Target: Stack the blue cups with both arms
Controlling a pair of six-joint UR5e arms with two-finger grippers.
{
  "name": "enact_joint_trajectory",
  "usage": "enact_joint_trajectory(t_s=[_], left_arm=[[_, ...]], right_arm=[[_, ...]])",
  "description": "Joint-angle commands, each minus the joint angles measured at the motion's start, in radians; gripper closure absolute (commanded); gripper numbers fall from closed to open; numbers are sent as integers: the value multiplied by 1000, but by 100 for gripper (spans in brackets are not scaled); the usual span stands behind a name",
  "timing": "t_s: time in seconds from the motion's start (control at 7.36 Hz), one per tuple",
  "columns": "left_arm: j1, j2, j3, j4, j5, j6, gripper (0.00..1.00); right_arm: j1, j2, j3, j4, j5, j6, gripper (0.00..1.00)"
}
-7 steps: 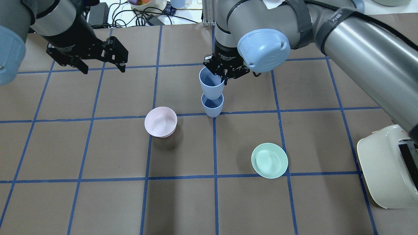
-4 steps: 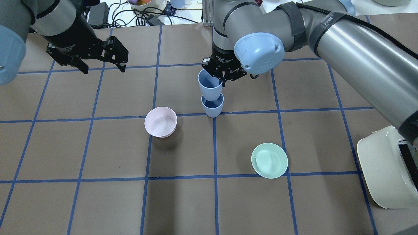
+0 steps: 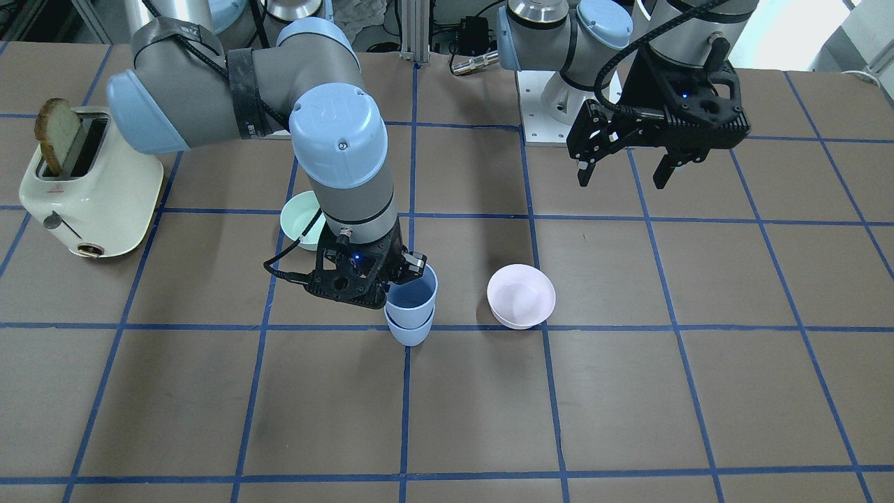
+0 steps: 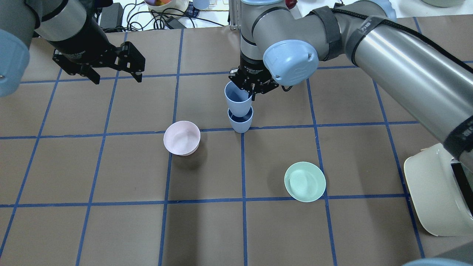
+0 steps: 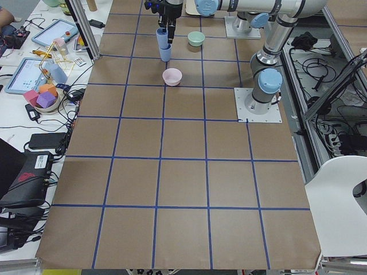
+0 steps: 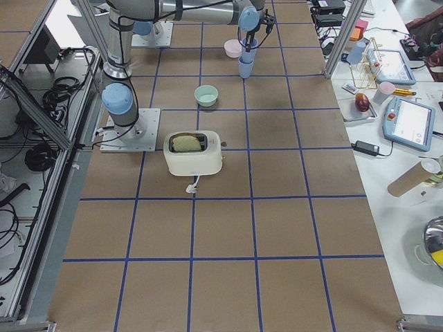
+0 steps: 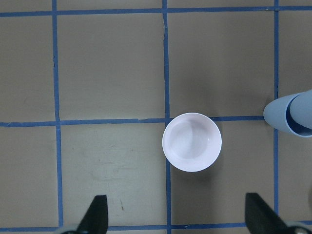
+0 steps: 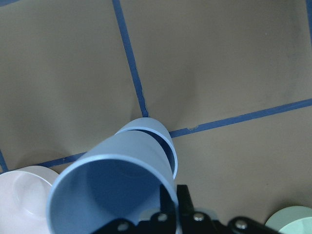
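Clamping upper blue cup (image 4: 237,103), right pincer (image 4: 252,93) (label (image 4: 254,70) illegible); left pincer (image 4: 117,78) spread wide

No text, no., brand or sign could be read in full in any view. Small white lettering was seen on the black wrist housing above the left gripper (image 4: 117,77) and again above the right gripper (image 4: 252,93), but it was too small to be made out. A few white chars. were printed on the dark strap (image 4: 364,26) round the right arm and could not be read w/ certainty. A faint embossed logo on the blue joint cap (image 4: 291,61) was illegible. A tablet (image 6: 414,124) beside the bench (image 6: 277,207) showed screen content too small to be read.
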Motion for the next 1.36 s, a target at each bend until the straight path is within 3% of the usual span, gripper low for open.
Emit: enact_joint_trajectory(t_s=[0.0,0.27,0.41,0.54,0.81,0.95,1.22], left_arm=[[0,3,0,0,0,0,0],[0,3,0,0,0,0,0],[0,3,0,0,0,0,0],[0,3,0,0,0,0,0],[0,3,1,0,0,0,0],[0,3,1,0,0,0,0],[0,3,0,0,0,0,0]], right_arm=[[-1,2,4,-2,-1,3,96],[-1,16,6,-3,-1,3,68],[1,22,7,-28,-7,3,18],[-1,27,4,-48,-7,3,0],[-25,18,-19,-36,-5,-17,0],[-57,18,-74,-1,-9,-44,0],[-155,-22,-222,313,-21,-255,0]])
